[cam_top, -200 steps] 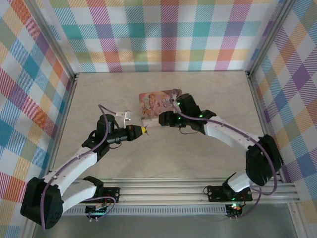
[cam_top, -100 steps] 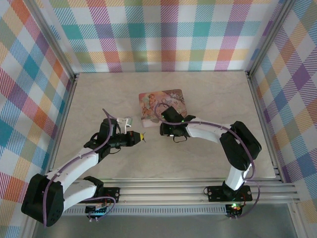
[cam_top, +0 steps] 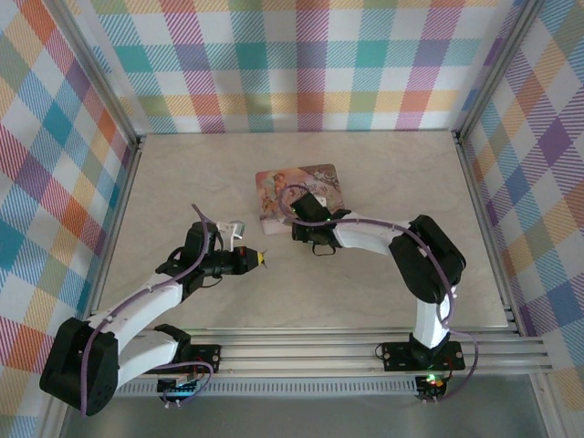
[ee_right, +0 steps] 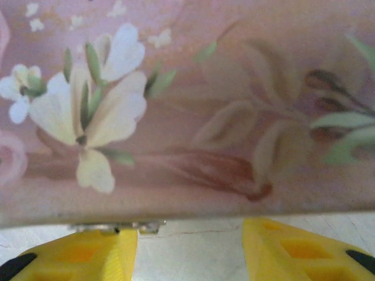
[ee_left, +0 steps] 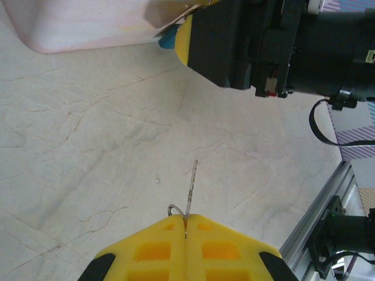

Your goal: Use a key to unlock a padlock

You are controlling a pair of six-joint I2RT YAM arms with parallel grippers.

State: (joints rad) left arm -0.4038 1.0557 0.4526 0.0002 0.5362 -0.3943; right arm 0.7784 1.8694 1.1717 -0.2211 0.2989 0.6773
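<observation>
Pink tin is blocking the table's middle toward the far edge, w/ my right gripper crowding its near side. My left gripper is facing bare tabletop btwn itself & them. Far-left corner & left edge are lying open.

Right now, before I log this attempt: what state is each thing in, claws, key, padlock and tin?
Left claw: shut on the key.
Key: pinched, blade sticking out, not in the padlock.
Right claw: open, bare table between its fingers.
Padlock: blue corner beside the right claw's finger; locked or not, cannot tell.
Tin: lying flat on the table.
</observation>
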